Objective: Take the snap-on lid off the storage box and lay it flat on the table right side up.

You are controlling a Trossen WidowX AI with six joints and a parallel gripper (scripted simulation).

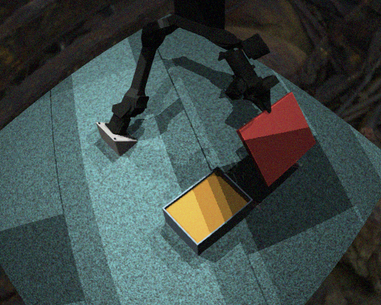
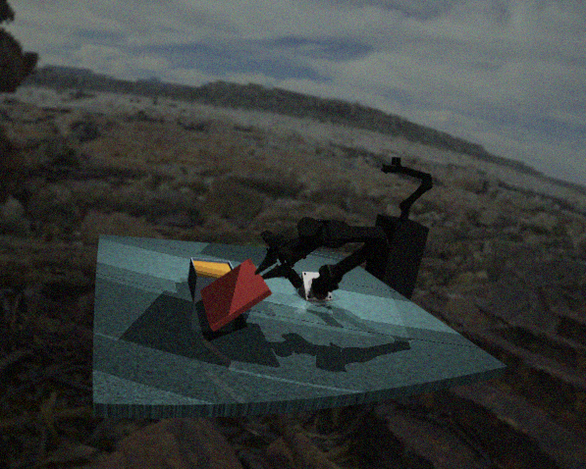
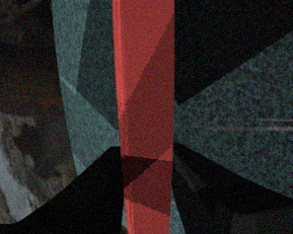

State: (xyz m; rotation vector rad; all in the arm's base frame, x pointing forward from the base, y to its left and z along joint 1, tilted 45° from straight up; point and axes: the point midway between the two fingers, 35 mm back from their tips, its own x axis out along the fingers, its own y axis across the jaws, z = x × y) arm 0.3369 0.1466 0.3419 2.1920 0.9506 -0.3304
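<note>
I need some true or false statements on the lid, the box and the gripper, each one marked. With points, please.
1. The gripper [image 1: 270,110] [image 2: 260,276] [image 3: 145,155] is shut on the red lid [image 1: 276,137] [image 2: 235,294] [image 3: 147,98]. True.
2. The lid lies flat on the table. False: it is held tilted.
3. The box [image 1: 181,231] [image 2: 192,282] is uncovered. True.
4. The box's inside is blue. False: it is yellow-orange.
5. The lid covers the box. False: it is off it.

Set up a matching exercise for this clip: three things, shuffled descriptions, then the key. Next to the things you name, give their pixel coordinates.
1. snap-on lid [image 1: 277,139] [image 2: 236,294] [image 3: 147,98]
2. storage box [image 1: 224,224] [image 2: 192,282]
3. end effector [image 1: 268,110] [image 2: 260,275] [image 3: 145,155]

A. open, yellow-orange inside
B. shut on a red edge
C. red, tilted, off the box

Pairs: 1-C, 2-A, 3-B
</note>
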